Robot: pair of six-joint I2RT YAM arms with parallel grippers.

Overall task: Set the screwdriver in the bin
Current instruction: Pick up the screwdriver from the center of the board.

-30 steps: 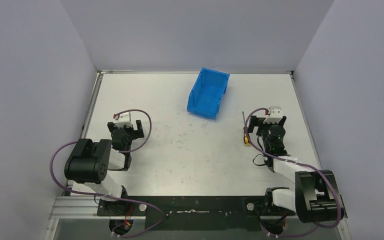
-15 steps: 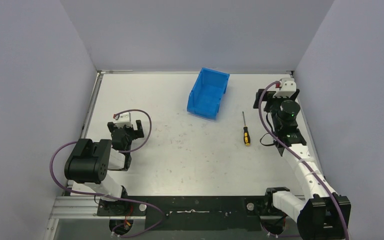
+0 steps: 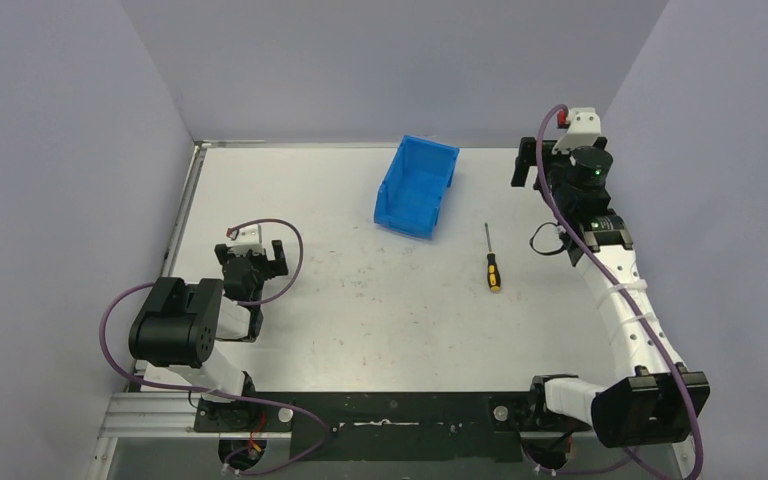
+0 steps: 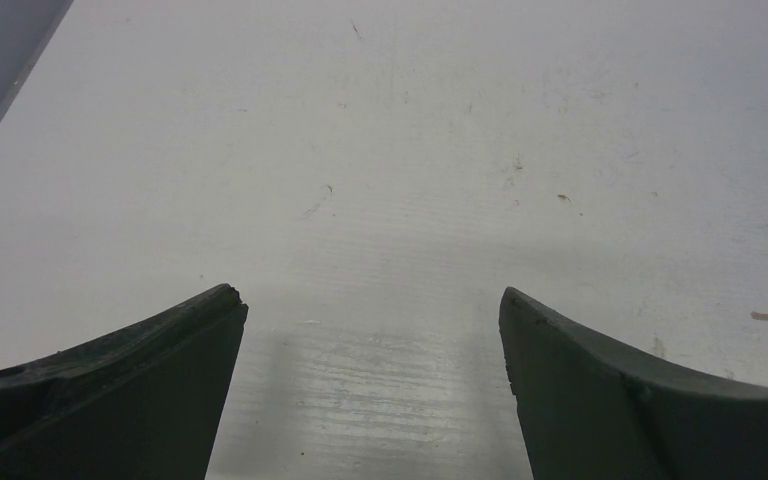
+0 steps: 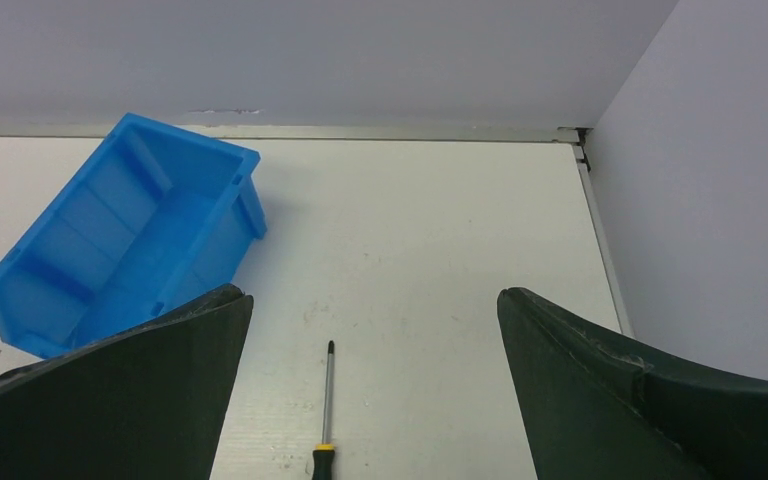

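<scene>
**Screwdriver (image 3: 490,258) lies on the bench (image 3: 360,300), outside the bin (image 3: 417,190)**

In the top external view, the blue bin sits at the upper middle of the frame, near the back wall, open side up and with nothing in it. The screwdriver lies flat on the bench to the lower right of the bin and apart from it. Its thin shaft points toward the top of the frame and its yellow-and-black handle toward the bottom. The right fingers (image 3: 526,165) are at the upper right of the frame on a stretched-out arm, well apart from the screwdriver and to the right of the bin. The left fingers (image 3: 277,256) are at the middle left, far from both things.

In the left wrist view, the left fingers (image 4: 140,390) stand wide apart in the two lower corners. Only scuffed white bench (image 4: 410,180) shows between them, and they hold nothing.

In the right wrist view, the right fingers (image 5: 130,400) are also spread wide and hold nothing. The screwdriver (image 5: 327,400) shows in the gap at the bottom centre, lying on the bench with its handle cut off by the lower edge. The bin (image 5: 120,240) is at the left of the frame, set at an angle and partly hidden behind the left-hand finger. It does not touch the screwdriver.
</scene>
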